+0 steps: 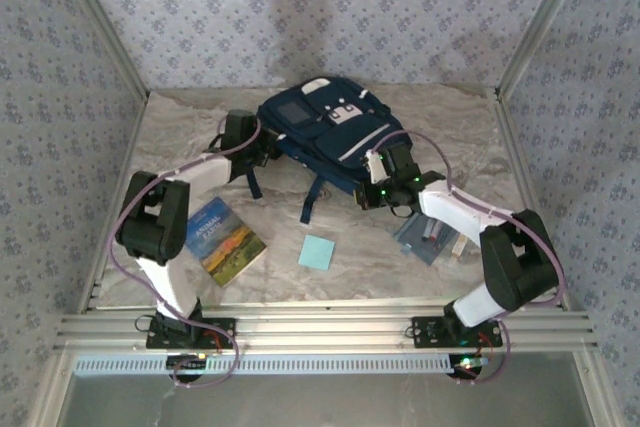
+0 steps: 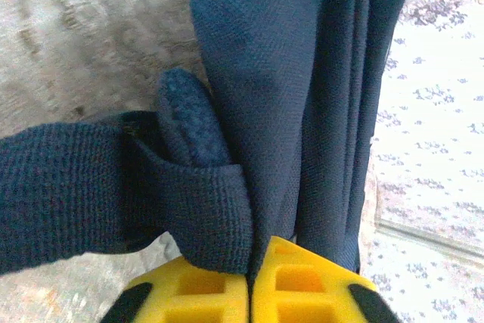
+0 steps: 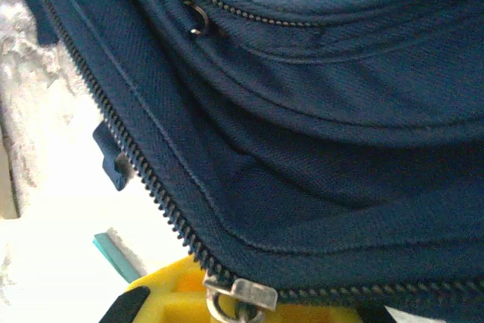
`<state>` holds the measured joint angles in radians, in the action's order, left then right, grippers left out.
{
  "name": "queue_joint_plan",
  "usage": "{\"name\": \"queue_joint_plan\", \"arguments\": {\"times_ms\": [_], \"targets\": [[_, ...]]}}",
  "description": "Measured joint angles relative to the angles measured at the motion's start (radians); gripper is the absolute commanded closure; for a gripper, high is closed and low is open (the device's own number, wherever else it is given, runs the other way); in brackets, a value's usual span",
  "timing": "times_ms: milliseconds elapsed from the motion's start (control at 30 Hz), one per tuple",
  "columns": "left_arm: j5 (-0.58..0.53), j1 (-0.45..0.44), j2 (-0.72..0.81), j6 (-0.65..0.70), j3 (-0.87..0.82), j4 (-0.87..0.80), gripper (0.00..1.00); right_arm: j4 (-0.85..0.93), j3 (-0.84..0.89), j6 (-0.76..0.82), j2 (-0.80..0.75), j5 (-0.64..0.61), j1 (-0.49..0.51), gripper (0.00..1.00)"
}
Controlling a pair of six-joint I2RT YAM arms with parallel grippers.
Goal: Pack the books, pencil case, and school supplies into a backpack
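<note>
The navy backpack point(image 1: 325, 127) lies flat at the back middle of the table, patches up. My left gripper point(image 1: 262, 147) is at its left edge, and in the left wrist view it point(image 2: 251, 262) is shut on a fold of navy fabric point(image 2: 257, 111) beside a strap point(image 2: 76, 187). My right gripper point(image 1: 375, 185) is at the backpack's near right edge, shut on the metal zipper pull point(image 3: 242, 294) of the zipper point(image 3: 151, 179). The book point(image 1: 225, 240) lies front left, the light-blue pad point(image 1: 317, 252) at front centre. The pencil case point(image 1: 428, 238) is partly under my right arm.
Dark straps point(image 1: 312, 197) trail from the backpack toward the pad. Patterned walls and metal posts close in the table on three sides. A rail point(image 1: 320, 327) runs along the near edge. A teal edge point(image 3: 113, 255) shows below the zipper in the right wrist view.
</note>
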<state>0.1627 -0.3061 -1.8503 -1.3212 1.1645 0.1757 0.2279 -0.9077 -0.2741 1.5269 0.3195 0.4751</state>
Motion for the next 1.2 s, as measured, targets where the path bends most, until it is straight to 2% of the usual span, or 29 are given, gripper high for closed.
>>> {"name": "queue_joint_plan", "arguments": {"times_ms": [67, 133, 333, 567, 767, 967, 1100, 1200], "targets": [[-0.001, 0.02, -0.013, 0.012, 0.005, 0.022, 0.35, -0.021, -0.006, -0.037, 0.04, 0.013, 0.031, 1.0], [-0.011, 0.038, -0.005, 0.02, 0.003, 0.03, 0.18, -0.043, -0.024, -0.083, 0.101, 0.022, 0.067, 1.0], [-0.02, 0.028, 0.144, 0.03, -0.1, 0.009, 0.16, -0.12, -0.134, -0.212, 0.251, 0.046, 0.13, 1.0], [-0.04, -0.076, 0.34, -0.04, -0.269, -0.034, 0.2, -0.169, -0.309, -0.308, 0.368, 0.114, 0.162, 1.0], [-0.048, -0.108, 0.332, -0.096, -0.308, -0.06, 0.22, -0.196, -0.332, -0.339, 0.37, 0.143, 0.174, 1.0], [-0.047, -0.119, 0.25, -0.133, -0.308, -0.044, 0.29, -0.206, -0.332, -0.368, 0.37, 0.151, 0.182, 1.0], [-0.047, -0.139, 0.182, -0.158, -0.29, -0.014, 0.42, -0.218, -0.324, -0.404, 0.369, 0.169, 0.188, 1.0], [-0.044, -0.153, 0.153, -0.177, -0.276, 0.024, 0.66, -0.21, -0.307, -0.44, 0.362, 0.174, 0.188, 1.0]]}}
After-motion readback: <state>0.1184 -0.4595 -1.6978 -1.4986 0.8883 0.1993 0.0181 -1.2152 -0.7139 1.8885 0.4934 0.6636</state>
